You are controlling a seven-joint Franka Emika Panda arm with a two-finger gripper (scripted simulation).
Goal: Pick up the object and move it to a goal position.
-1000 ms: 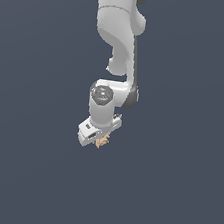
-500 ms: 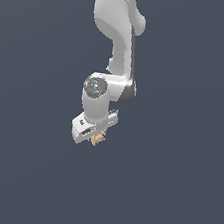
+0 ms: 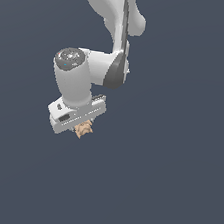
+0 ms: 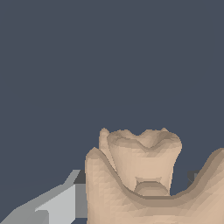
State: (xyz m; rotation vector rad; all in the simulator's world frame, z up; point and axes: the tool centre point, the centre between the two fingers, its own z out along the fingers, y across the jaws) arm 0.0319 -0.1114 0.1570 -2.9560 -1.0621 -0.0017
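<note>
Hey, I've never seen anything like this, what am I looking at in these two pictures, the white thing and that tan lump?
These are computer-simulated pictures of a white robot arm. One picture is taken by a camera off the arm, the other by a camera on its wrist. The arm ends in a gripper, a two-fingered clamp. It holds a small tan knobbly object, which shows close up in the lower part of the wrist view; one grey finger shows beside it. Only a plain dark background shows around them; no surface or other items are visible.
</note>
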